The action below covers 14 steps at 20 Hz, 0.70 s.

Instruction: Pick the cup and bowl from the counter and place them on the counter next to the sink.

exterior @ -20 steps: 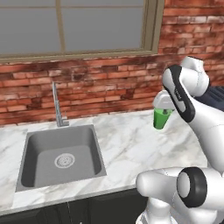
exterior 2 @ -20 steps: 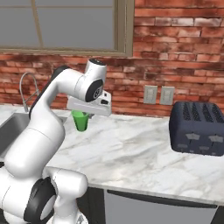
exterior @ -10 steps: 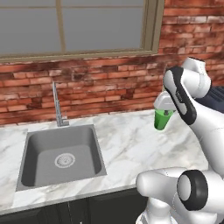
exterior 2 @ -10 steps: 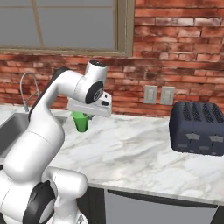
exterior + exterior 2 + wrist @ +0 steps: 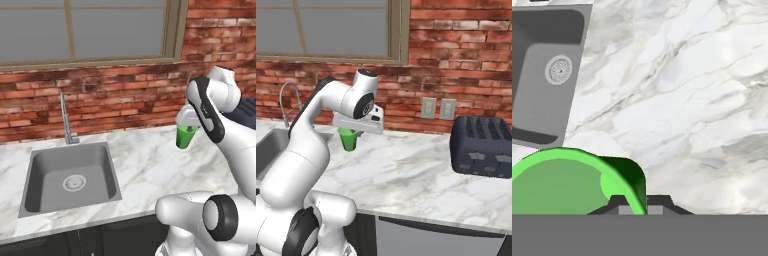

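We see the cup (image 5: pixel 184 137), bright green and upright, hanging in the air above the counter (image 5: pixel 150 170), not touching the marble. It is over the part of the worktop to the right of the sink (image 5: pixel 72 176), nearer to the front edge than to the back edge by the brick wall (image 5: pixel 125 105). The gripper (image 5: pixel 188 126) holds it from above: in the hand view the two dark fingertips (image 5: pixel 654 202) stand on either side of the cup's rim, one inside and one outside, closed on the wall of the cup. In this same view the sink shows at the upper left with its round drain (image 5: pixel 558 69). The faucet (image 5: pixel 66 121) stands at the back edge of the sink. Far to the right on the counter, well apart from the cup, sits a dark toaster (image 5: pixel 482 147), below two wall sockets (image 5: pixel 438 108).
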Motion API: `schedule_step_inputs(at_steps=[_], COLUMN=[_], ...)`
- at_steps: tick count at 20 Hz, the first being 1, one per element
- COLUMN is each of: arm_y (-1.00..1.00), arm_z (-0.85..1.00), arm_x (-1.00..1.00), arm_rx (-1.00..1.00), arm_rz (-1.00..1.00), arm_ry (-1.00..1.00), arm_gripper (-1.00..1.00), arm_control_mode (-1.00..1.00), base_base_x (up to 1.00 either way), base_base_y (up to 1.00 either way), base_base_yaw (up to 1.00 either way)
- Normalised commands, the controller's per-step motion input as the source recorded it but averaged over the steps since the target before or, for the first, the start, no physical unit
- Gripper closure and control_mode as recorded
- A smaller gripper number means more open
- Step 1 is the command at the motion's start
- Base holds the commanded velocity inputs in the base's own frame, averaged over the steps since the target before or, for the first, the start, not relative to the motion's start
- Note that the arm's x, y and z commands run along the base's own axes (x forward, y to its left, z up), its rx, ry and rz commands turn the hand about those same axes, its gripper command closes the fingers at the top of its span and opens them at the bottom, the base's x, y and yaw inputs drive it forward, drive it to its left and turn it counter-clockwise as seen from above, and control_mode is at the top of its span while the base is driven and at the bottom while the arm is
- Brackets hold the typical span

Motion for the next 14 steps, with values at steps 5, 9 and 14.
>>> schedule_step_inputs(at_steps=[5, 9, 14], arm_y=[0.78, 0.74, 0.53], arm_z=[-0.28, -0.35, -0.49], arm_x=[0.00, 0.00, 0.23], arm_rx=[0.00, 0.01, -0.01], arm_rz=[0.00, 0.00, 0.00], arm_ry=[0.00, 0.00, -0.02], arm_gripper=[1.00, 1.00, 1.00], arm_control_mode=[-1.00, -1.00, -1.00], base_base_x=[0.00, 0.00, 0.00], base_base_y=[0.00, 0.00, 0.00], base_base_yaw=[0.00, 0.00, 0.00])
